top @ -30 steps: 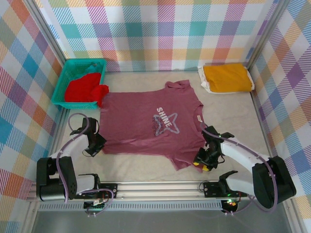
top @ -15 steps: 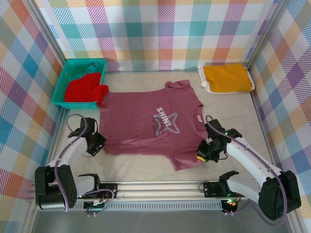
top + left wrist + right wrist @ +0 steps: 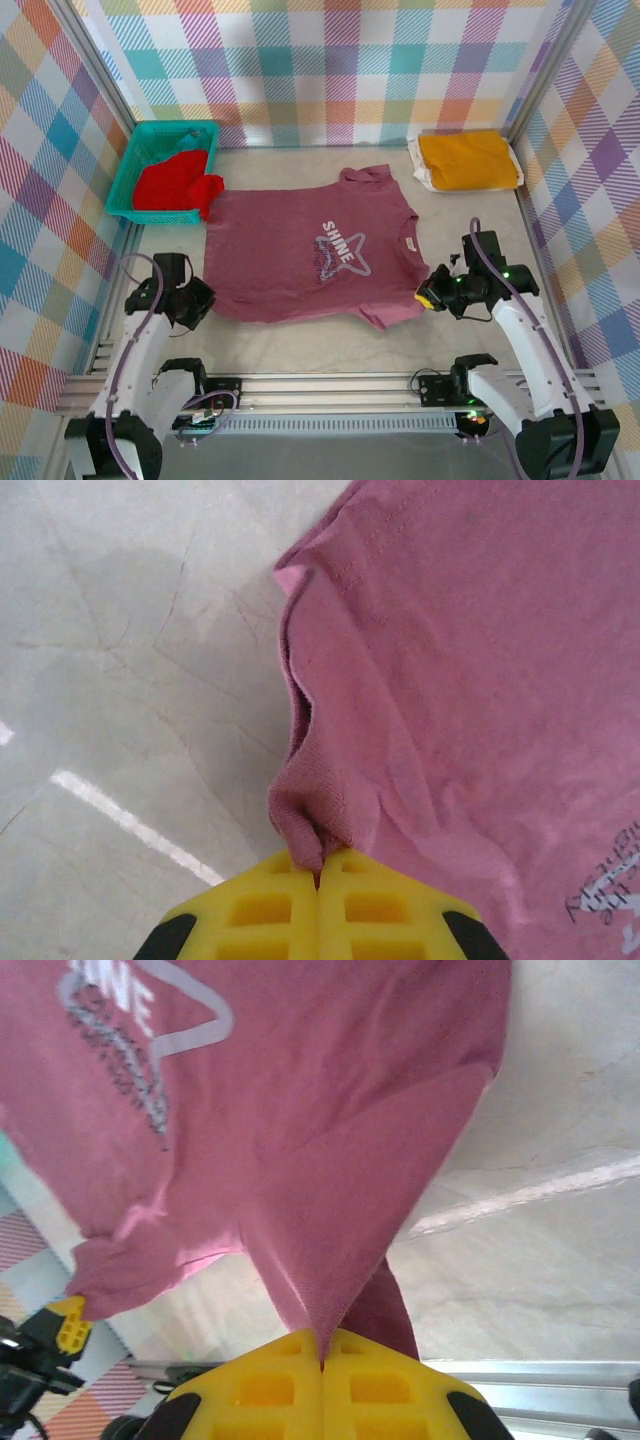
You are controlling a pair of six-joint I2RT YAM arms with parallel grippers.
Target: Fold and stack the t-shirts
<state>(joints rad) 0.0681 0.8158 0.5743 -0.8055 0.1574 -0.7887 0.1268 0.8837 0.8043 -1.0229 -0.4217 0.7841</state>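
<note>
A maroon t-shirt (image 3: 300, 250) with a whitish star-and-letters print lies spread in the middle of the table. My left gripper (image 3: 205, 296) is shut on its near left hem; the pinched fold of cloth (image 3: 320, 820) bunches at my yellow fingertips (image 3: 270, 905). My right gripper (image 3: 428, 296) is shut on the near right corner, and the maroon cloth (image 3: 330, 1210) rises taut from my yellow fingertips (image 3: 260, 1385). A folded yellow-orange t-shirt (image 3: 466, 160) rests at the back right. A bright red t-shirt (image 3: 175, 185) spills out of the teal basket (image 3: 150, 140).
The teal basket stands at the back left against the plaid wall. A metal rail (image 3: 330, 385) runs along the near edge between the arm bases. Bare pale tabletop (image 3: 470, 230) lies right of the maroon shirt and in front of it.
My right gripper closed on the shirt's near right corner and lifted it up and toward the back, dragging that hem off the table. My left arm rose slightly, still gripping.
</note>
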